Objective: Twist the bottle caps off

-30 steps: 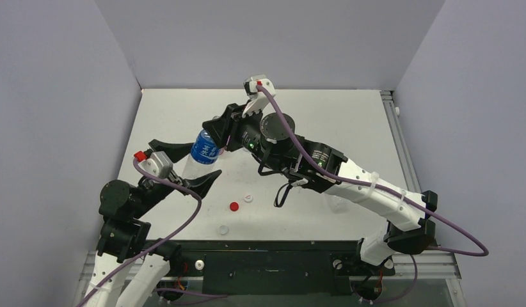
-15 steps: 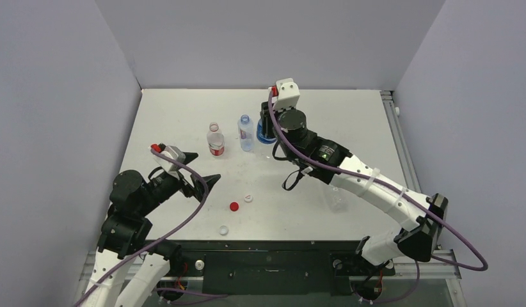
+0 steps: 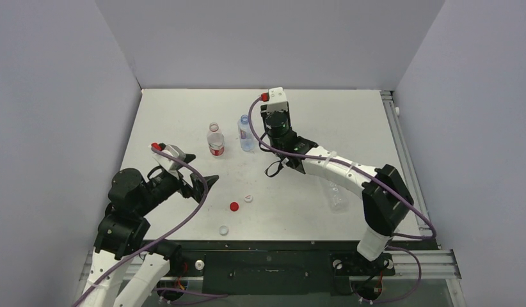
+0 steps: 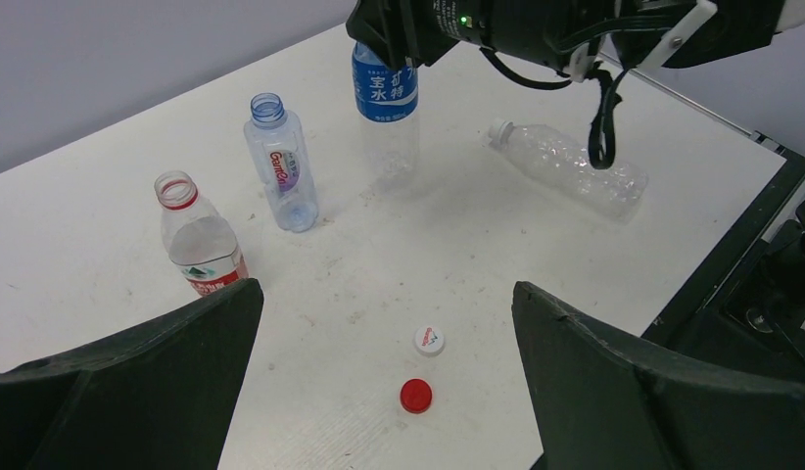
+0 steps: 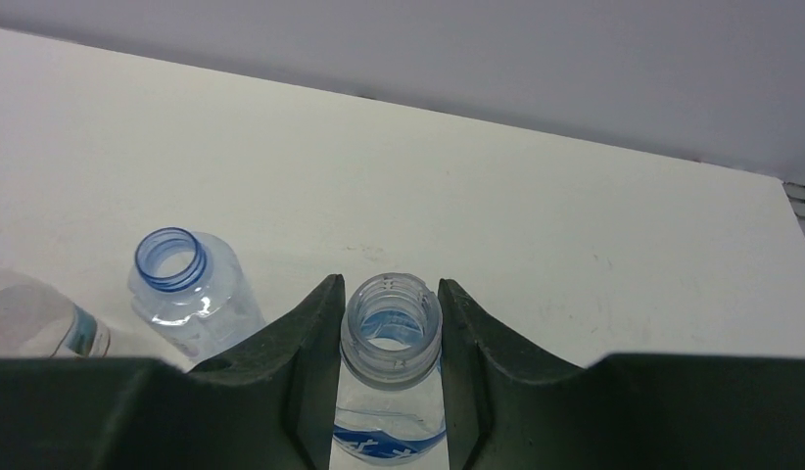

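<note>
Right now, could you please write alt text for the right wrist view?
The right end effector grips the neck of an uncapped blue-labelled bottle standing on the white table. A second open bottle stands to its left in the picture.

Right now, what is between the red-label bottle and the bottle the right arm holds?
The open pale-blue-label bottle stands upright between the red-label bottle and the blue-label bottle in the right fingers. The left wrist view shows it.

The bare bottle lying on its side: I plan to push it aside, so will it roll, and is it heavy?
Probably rolls readily: the bare bottle is round and lies on its side on the flat table. Likely light and easily dented: it looks empty, with crinkled clear walls.
</note>
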Action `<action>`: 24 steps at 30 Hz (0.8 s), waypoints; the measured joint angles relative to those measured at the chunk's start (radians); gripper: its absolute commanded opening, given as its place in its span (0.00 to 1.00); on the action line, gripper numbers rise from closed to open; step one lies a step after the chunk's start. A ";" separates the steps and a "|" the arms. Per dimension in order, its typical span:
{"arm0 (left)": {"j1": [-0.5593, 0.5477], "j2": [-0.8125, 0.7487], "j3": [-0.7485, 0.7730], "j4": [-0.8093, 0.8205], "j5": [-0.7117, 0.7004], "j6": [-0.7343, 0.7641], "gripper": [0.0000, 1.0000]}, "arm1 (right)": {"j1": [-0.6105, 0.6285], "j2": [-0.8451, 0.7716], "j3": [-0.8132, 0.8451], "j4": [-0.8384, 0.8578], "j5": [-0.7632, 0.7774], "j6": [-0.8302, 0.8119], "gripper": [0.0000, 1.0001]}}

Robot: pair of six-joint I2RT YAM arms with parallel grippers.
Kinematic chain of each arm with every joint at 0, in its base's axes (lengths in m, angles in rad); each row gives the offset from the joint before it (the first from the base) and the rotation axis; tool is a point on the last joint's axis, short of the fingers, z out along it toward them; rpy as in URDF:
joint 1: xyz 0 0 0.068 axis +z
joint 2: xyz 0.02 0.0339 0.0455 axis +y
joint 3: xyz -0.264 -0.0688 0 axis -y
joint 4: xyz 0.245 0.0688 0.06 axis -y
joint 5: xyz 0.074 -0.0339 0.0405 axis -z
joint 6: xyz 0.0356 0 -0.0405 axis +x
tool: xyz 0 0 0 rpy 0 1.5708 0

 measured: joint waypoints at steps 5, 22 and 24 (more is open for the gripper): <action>0.000 0.018 0.002 -0.005 0.000 -0.018 0.97 | -0.051 0.082 0.000 0.076 -0.002 0.023 0.00; 0.000 0.039 0.006 -0.009 -0.021 -0.021 0.97 | -0.088 0.177 0.005 0.153 -0.019 0.117 0.21; 0.000 0.039 0.006 -0.009 -0.023 -0.021 0.97 | -0.088 0.177 0.005 0.153 -0.019 0.120 0.32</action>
